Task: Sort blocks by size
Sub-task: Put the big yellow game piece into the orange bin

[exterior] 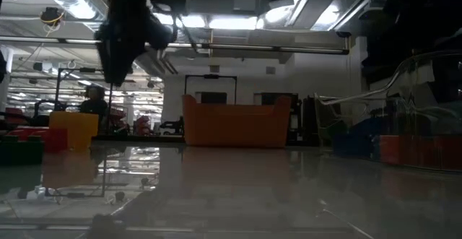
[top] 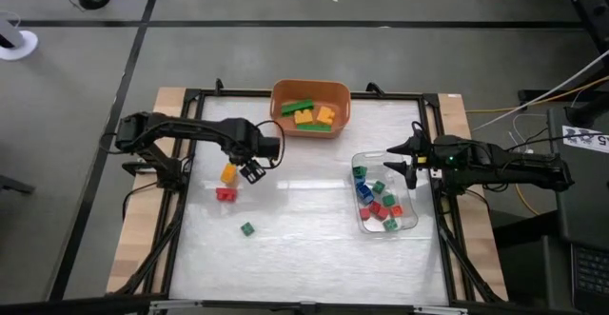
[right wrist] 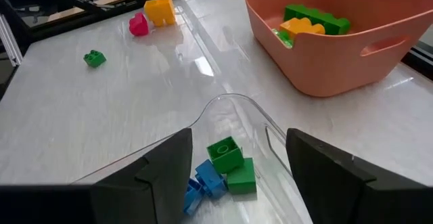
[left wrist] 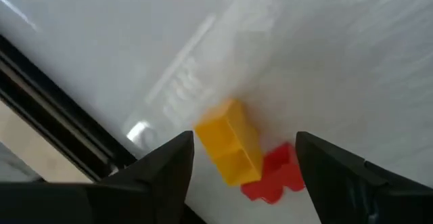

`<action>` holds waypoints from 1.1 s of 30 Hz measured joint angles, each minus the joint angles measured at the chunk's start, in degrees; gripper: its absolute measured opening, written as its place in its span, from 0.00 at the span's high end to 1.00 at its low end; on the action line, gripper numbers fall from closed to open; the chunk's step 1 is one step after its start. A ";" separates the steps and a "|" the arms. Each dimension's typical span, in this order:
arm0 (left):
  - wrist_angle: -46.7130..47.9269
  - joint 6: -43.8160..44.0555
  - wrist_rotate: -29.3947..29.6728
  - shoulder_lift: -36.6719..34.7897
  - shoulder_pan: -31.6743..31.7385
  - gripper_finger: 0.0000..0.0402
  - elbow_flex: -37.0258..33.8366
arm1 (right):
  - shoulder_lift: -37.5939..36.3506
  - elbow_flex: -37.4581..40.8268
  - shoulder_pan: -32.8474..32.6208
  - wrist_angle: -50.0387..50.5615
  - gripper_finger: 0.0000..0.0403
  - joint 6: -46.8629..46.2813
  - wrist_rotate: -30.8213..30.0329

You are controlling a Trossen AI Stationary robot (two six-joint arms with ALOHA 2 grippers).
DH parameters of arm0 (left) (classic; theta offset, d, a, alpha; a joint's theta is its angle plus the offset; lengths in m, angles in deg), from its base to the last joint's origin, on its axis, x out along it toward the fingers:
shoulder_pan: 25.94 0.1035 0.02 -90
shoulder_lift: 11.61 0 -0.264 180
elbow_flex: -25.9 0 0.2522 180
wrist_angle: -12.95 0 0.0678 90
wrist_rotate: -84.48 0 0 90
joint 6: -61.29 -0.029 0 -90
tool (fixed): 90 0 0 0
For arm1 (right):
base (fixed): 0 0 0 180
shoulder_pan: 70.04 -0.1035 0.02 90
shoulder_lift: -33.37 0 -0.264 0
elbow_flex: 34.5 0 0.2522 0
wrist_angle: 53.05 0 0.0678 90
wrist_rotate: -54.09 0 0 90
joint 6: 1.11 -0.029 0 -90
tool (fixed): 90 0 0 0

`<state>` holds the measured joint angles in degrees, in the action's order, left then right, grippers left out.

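Observation:
A yellow block (top: pixel 228 173) lies on the table at the left, with a red block (top: pixel 225 194) just nearer and a small green block (top: pixel 247 228) nearer still. My left gripper (top: pixel 250 170) is open above the table, just right of the yellow block (left wrist: pixel 230 141), which shows between its fingers with the red one (left wrist: pixel 274 175). My right gripper (top: pixel 404 160) is open and empty over the far edge of the clear tray (top: pixel 407 222), which holds several small blocks (right wrist: pixel 220 170). The orange bin (top: pixel 309 107) holds longer green and yellow blocks.
The orange bin (right wrist: pixel 338 41) stands at the table's far middle and the clear tray (right wrist: pixel 233 105) at the right. A black frame (top: pixel 181 191) runs along the table's edges. Bare white table lies between the loose blocks and the tray.

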<state>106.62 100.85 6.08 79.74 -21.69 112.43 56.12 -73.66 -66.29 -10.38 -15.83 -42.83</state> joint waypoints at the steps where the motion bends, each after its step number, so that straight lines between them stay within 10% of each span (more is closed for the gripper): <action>1: -0.08 1.37 -0.73 0.00 -0.25 0.40 -0.89 | 0.01 0.00 0.00 0.00 0.41 0.00 0.00; 33: -13.76 10.31 -3.54 0.00 -1.68 0.40 -20.16 | 0.01 0.00 0.02 0.00 0.41 0.02 0.02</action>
<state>92.86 111.17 2.54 79.74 -23.37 92.27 56.13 -73.66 -66.27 -10.38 -15.81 -42.80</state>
